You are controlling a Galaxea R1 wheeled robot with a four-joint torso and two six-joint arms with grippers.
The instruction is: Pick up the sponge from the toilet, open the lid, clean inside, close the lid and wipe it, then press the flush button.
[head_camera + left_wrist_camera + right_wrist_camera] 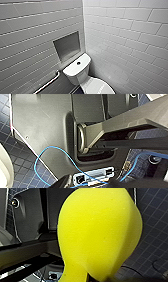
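From the head view, the toilet [85, 80] sits in a tiled corner with the lid [100, 87] down and a grab bar [48, 83] crowding one side. In the left wrist view, a blue cable [45, 154] loops loose. In the right wrist view, the sponge [100, 233] is soft and light. It bulges where the right end effector [87, 276] seems to pinch its narrowed end, and I'd say a deeper hold would flop less.

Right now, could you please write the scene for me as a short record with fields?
place: corner of white tiled walls, dark blue tiled floor
toilet: white, tank in the corner
flush button: round, on the tank top
lid: appears down
sponge: yellow, off the floor, pinched narrow at one end, apparently held by the right gripper
wall niche: above the tank
grab bar: on the wall beside the toilet
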